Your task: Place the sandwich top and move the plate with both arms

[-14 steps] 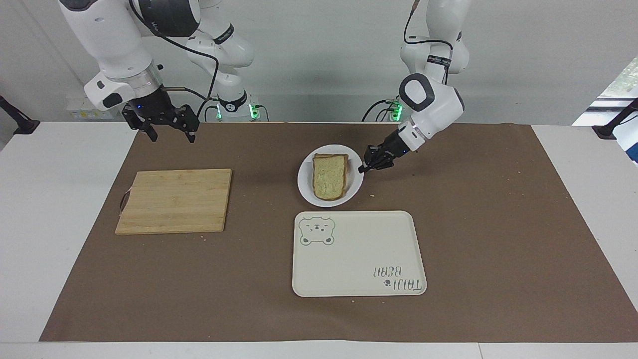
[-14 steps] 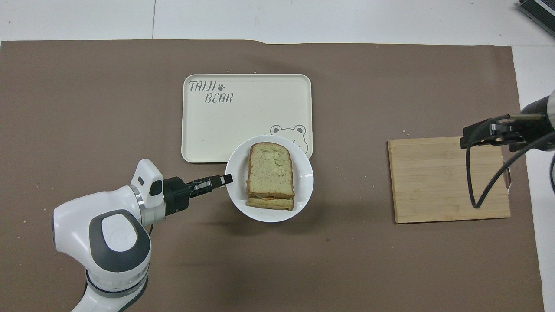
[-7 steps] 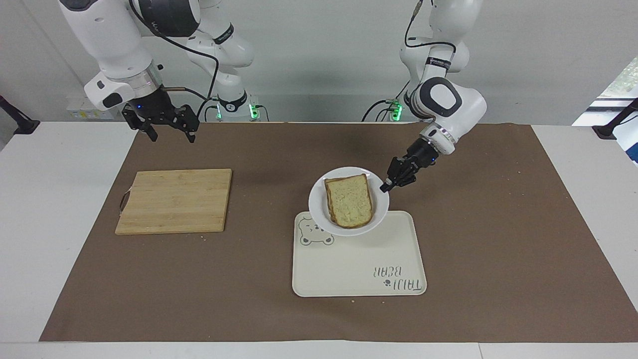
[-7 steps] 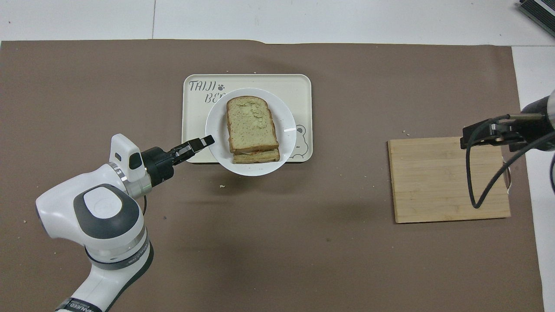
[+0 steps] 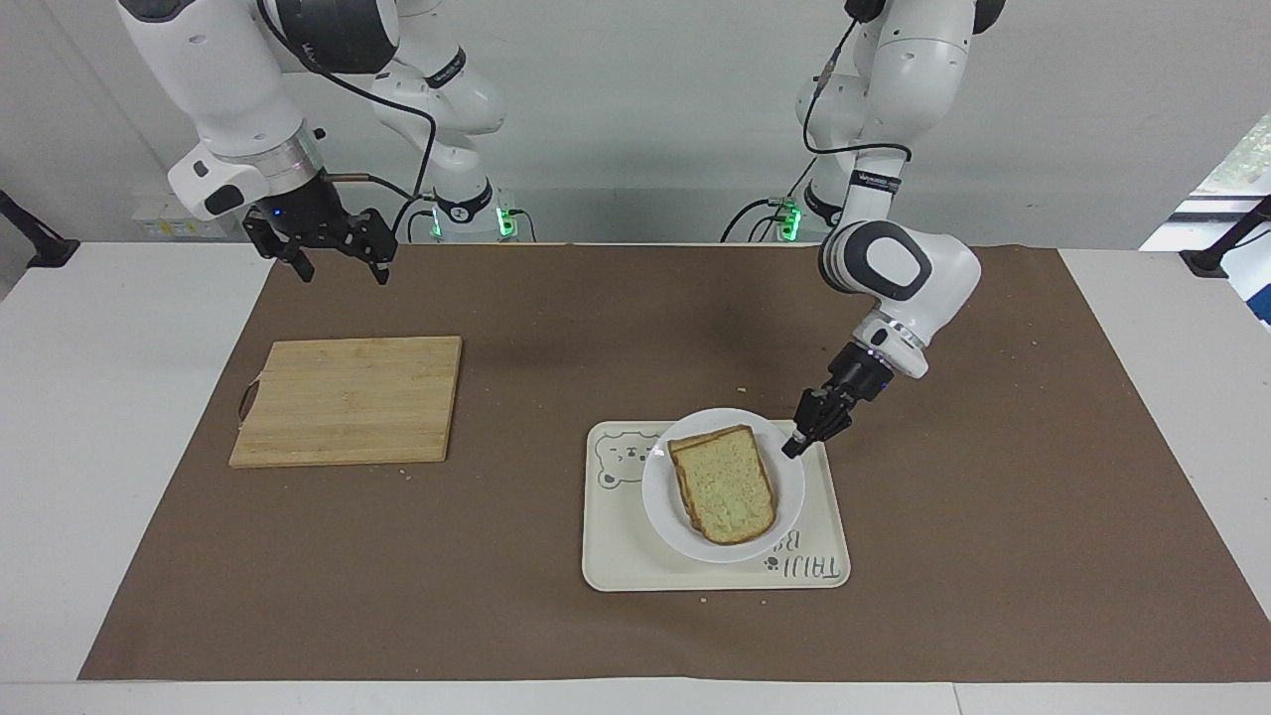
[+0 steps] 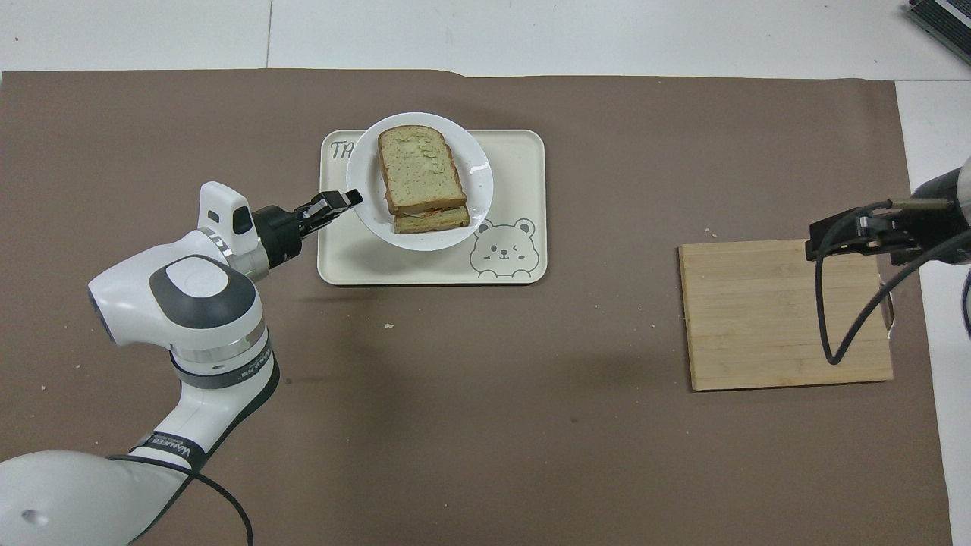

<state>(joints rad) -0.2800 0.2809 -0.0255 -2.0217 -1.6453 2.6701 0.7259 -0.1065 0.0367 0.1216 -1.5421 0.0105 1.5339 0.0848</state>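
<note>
The white plate (image 5: 660, 497) (image 6: 478, 178) hangs a little above the cream tray (image 5: 635, 566) (image 6: 516, 152), and my left gripper (image 5: 794, 447) (image 6: 350, 199) is shut on its rim at the side toward the left arm's end. On the plate lies the sandwich top (image 5: 728, 485) (image 6: 419, 168), a pale speckled slice with a brown crust, on another slice. What is between the slices is mostly hidden. My right gripper (image 5: 342, 273) (image 6: 827, 236) waits open and empty, raised over the mat by the cutting board.
A bamboo cutting board (image 5: 348, 399) (image 6: 781, 318) lies bare toward the right arm's end of the brown mat. The tray's bear drawing (image 6: 501, 246) shows beside the plate. A few crumbs (image 6: 388, 326) dot the mat.
The left gripper has carried the plate with the sandwich away from the robots, from the mat to over the tray. The right arm has not moved.
</note>
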